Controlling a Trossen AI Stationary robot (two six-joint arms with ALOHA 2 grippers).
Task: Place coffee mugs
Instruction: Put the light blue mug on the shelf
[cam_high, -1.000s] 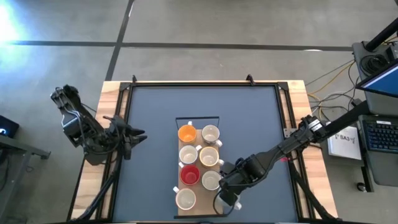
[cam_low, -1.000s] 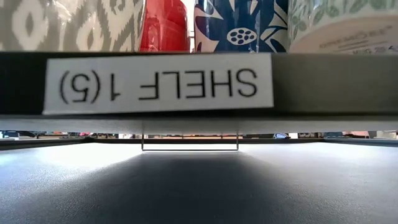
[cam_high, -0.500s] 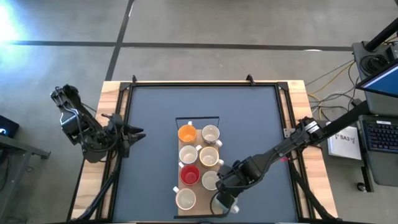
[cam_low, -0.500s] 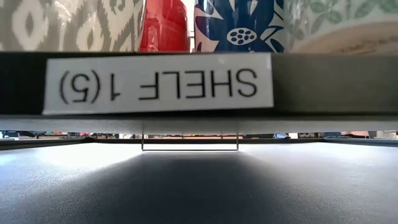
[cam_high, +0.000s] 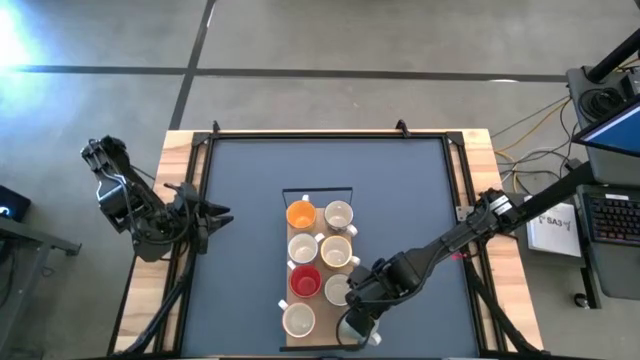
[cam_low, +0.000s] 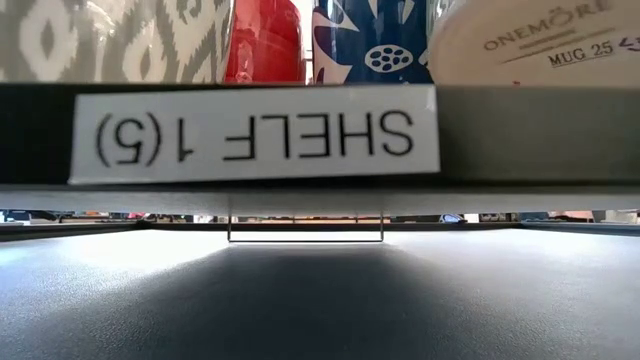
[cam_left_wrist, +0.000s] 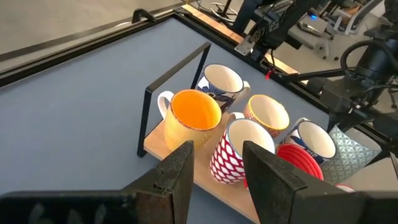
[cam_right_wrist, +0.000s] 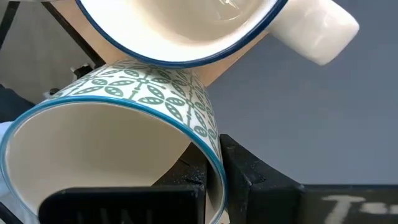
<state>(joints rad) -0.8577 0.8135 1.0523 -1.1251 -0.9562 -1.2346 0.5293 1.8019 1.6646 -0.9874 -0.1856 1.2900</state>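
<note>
Dark table cloth (cam_high: 400, 200) lies under everything. A green-patterned mug (cam_right_wrist: 124, 124) is pinched by its wall in the right gripper (cam_high: 358, 322), beside the wooden shelf (cam_high: 283, 283). Seven coffee mugs (cam_high: 320, 255) are already set there; one spot is left. The left gripper (cam_high: 222, 214) waits apart, fingers spread. The held mug is mostly hidden from above.

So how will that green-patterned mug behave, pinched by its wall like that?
The green-patterned mug looks like glazed ceramic, so it is probably rigid and chippable. The right tool pinches only one wall, so the mug may pivot or slip on the smooth glaze.
</note>
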